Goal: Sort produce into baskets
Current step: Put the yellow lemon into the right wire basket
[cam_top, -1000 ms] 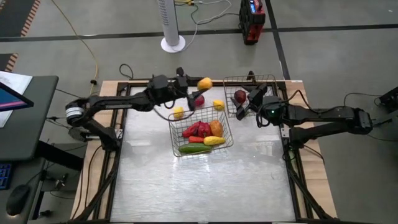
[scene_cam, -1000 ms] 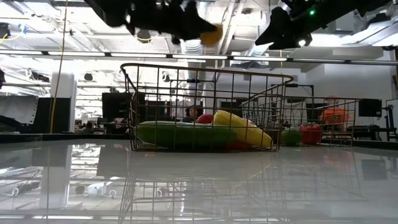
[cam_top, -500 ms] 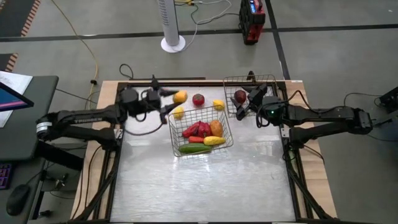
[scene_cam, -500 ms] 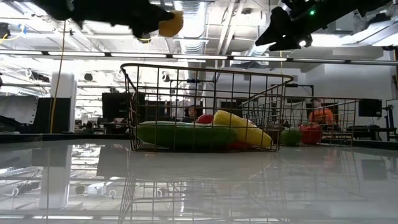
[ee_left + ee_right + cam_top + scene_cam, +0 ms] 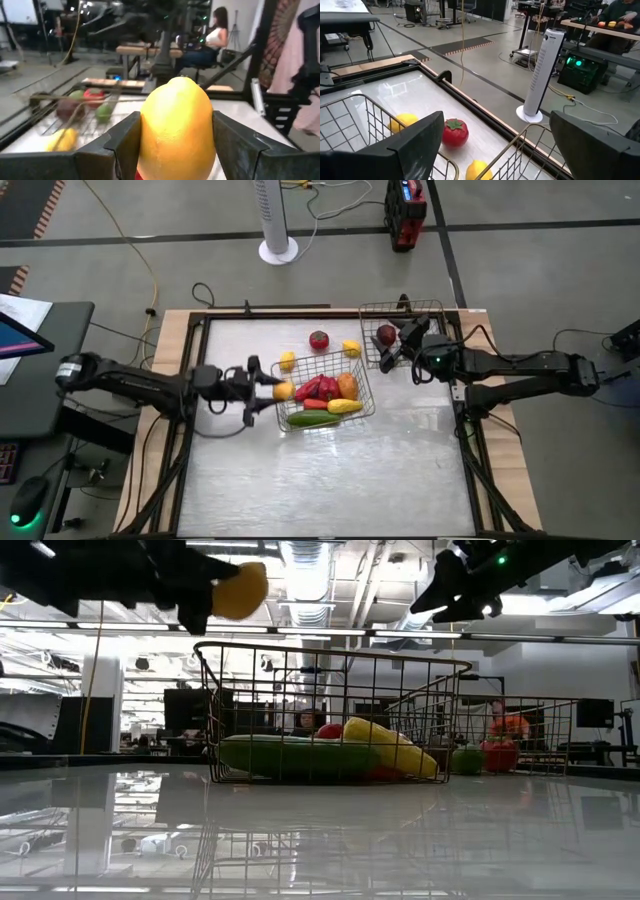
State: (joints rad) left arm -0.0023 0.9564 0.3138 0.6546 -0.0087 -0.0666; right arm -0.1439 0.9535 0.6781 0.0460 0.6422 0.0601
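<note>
My left gripper (image 5: 270, 389) reaches in level from the table's left and is shut on a yellow-orange lemon (image 5: 283, 391), over the left rim of the middle wire basket (image 5: 362, 395). That basket holds red peppers, an orange piece, corn and a cucumber (image 5: 290, 757). My right gripper (image 5: 392, 345) hangs open over the left side of the second basket (image 5: 425, 306) at the far right, which holds a dark red piece (image 5: 386, 334). A red tomato (image 5: 454, 132) and two yellow pieces (image 5: 287, 361) (image 5: 351, 348) rest on the table behind the middle basket. My left gripper pinches the lemon's two opposite sides (image 5: 150, 145) between its two fingers (image 5: 122, 147). The fingers come level from the table's left. The lemon (image 5: 240, 590) is lifted clear, higher than the middle basket's rim.
The middle basket's left rim (image 5: 275, 380) stands right below the held lemon. The near half of the table (image 5: 330, 480) is bare. A white tower fan (image 5: 277, 220) stands on the floor beyond the far edge.
My left gripper has swung from above the table's far edge toward the near and left side and come down, carrying the lemon. It now points level at the middle basket's left side.
</note>
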